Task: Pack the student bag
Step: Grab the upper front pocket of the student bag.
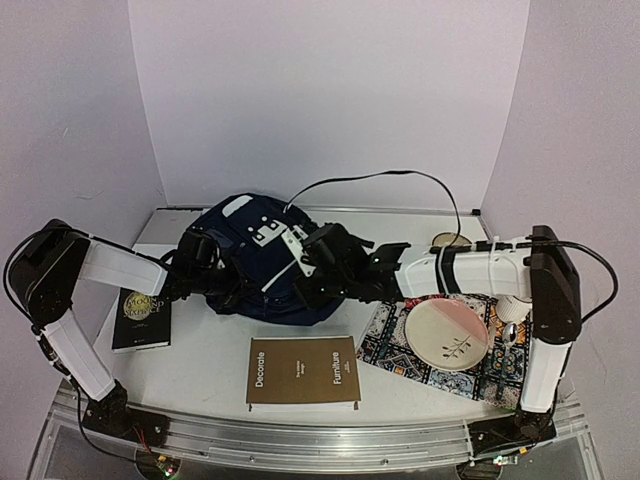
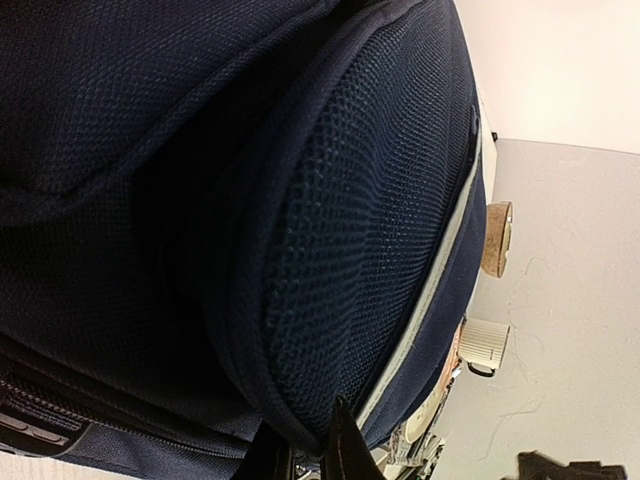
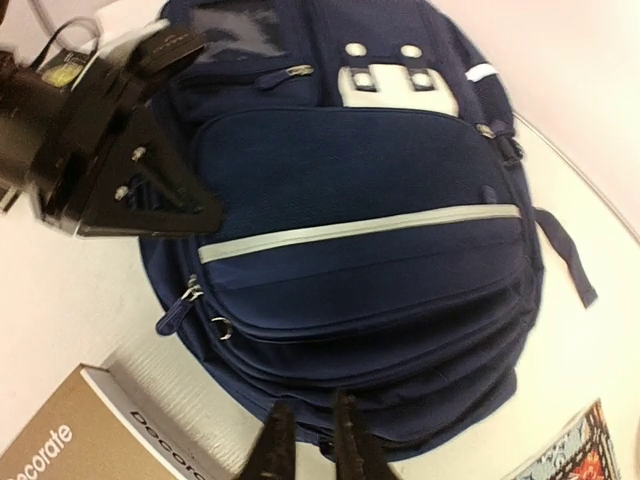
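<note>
The brown book (image 1: 303,371) at the table's (image 1: 210,350) near edge reads "Decorate" on one side of its cover and "Furniture" on the other. Gold lettering on the black book (image 1: 141,318) by the left edge is illegible.

The top external camera is looking down from above and behind the arm bases, taking in the whole white tabletop (image 1: 205,355). The left wrist camera is sitting very close to the large dark navy fabric backpack (image 2: 350,200), facing its mesh side, which is filling most of that view. The right wrist camera is standing farther back, facing the backpack's white-striped front, and is sharing the flat brown hardcover book (image 3: 50,435) with the overhead view.
</note>
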`<act>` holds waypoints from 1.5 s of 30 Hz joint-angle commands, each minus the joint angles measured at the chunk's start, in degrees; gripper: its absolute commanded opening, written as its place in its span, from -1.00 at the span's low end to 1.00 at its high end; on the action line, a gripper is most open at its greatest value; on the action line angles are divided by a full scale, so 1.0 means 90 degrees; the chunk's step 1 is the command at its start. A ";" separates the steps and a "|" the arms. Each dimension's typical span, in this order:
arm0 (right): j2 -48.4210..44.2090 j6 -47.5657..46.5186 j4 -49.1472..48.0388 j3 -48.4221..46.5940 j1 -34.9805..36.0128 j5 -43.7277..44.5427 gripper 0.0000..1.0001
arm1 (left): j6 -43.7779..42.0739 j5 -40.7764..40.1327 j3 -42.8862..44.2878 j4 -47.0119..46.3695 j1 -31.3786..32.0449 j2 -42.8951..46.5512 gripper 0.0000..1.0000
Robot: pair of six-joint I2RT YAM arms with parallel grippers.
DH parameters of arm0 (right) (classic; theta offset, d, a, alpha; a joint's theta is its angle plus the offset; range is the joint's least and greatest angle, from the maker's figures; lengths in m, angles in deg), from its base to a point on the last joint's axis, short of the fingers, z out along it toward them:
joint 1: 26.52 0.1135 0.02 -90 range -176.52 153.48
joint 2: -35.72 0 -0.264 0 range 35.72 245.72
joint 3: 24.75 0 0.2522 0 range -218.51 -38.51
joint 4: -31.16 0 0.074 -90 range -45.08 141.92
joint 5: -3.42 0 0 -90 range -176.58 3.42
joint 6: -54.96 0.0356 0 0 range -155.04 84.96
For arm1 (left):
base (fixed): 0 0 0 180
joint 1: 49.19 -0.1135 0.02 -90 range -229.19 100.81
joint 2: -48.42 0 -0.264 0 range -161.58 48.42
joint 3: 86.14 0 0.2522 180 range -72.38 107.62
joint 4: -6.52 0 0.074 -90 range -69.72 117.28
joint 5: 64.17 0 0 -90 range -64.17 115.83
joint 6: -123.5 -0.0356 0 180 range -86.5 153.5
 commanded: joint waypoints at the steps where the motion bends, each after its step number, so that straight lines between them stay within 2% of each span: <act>1: 0.0588 0.0080 -0.0223 -0.0455 0.0399 -0.0341 -0.53 | 0.0149 0.0191 0.0199 -0.0278 0.0058 0.0076 -1.00; 7: 0.1216 0.0519 -0.0478 -0.0887 0.0759 0.0385 -0.26 | 0.0428 0.0034 0.0223 -0.0286 0.0159 0.0314 -1.00; 11: 0.1461 0.1132 -0.0479 -0.1058 0.0845 0.0672 -0.20 | 0.0586 -0.0072 0.0203 -0.0287 0.0211 0.0462 -1.00; 20: 0.1925 0.1759 -0.0440 -0.1358 0.0915 0.1227 -0.16 | 0.0767 -0.0213 0.0228 -0.0288 0.0296 0.0659 -1.00; 30: 0.2436 0.1952 -0.0327 -0.1786 0.0915 0.1566 -0.19 | 0.0856 -0.0325 0.0267 -0.0298 0.0439 0.0694 -1.00; 34: 0.2445 0.1940 -0.0313 -0.1744 0.0916 0.1872 -0.40 | 0.0820 -0.0371 0.0272 -0.0297 0.0466 0.0725 -1.00; 40: 0.2036 0.1575 -0.0313 -0.1396 0.0915 0.1861 -0.96 | 0.0641 -0.0599 0.0202 -0.0295 0.0466 0.0771 -1.00; 45: 0.1465 0.1009 -0.0313 -0.0927 0.0891 0.1743 -1.00 | 0.0325 -0.0709 0.0333 -0.0286 0.0419 0.0623 -1.00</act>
